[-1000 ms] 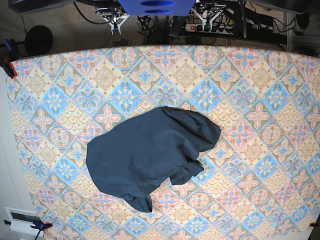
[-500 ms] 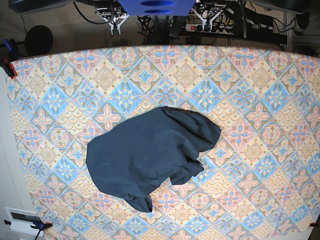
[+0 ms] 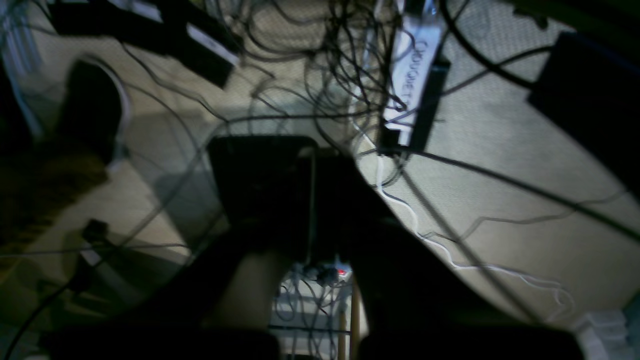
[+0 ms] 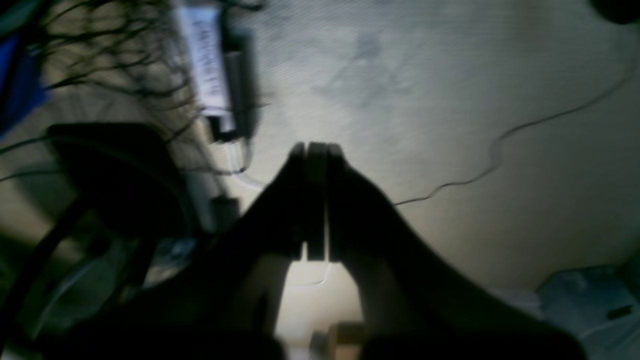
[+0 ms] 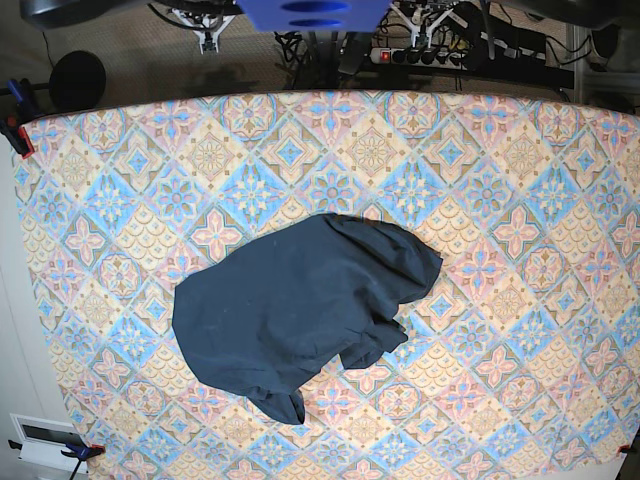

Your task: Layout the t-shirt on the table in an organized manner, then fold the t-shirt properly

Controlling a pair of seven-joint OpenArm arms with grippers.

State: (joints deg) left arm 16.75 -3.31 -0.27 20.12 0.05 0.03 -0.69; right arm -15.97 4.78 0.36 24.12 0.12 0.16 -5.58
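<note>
The dark navy t-shirt [image 5: 300, 310] lies crumpled in a rounded heap near the middle of the table [image 5: 520, 200], with a sleeve or corner sticking out toward the near edge. Neither gripper touches it. Both arms hang beyond the table's far edge, over the floor. My right gripper [image 5: 208, 38] is at the top left of the base view, and my left gripper [image 5: 437, 18] at the top right. In the wrist views the left gripper [image 3: 311, 150] and the right gripper [image 4: 316, 150] are dark and blurred, with jaws pressed together and nothing between them.
Behind the far edge lie a power strip [image 5: 420, 55], tangled cables [image 3: 320, 60] and carpet. A round black object [image 5: 77, 80] sits on the floor at the top left. Clamps [image 5: 15, 130] hold the cloth at the table's corners. A white box [image 5: 45, 440] is at the near left.
Both grippers have drawn back a little farther from the table, toward the top of the base view. The t-shirt has not moved.
</note>
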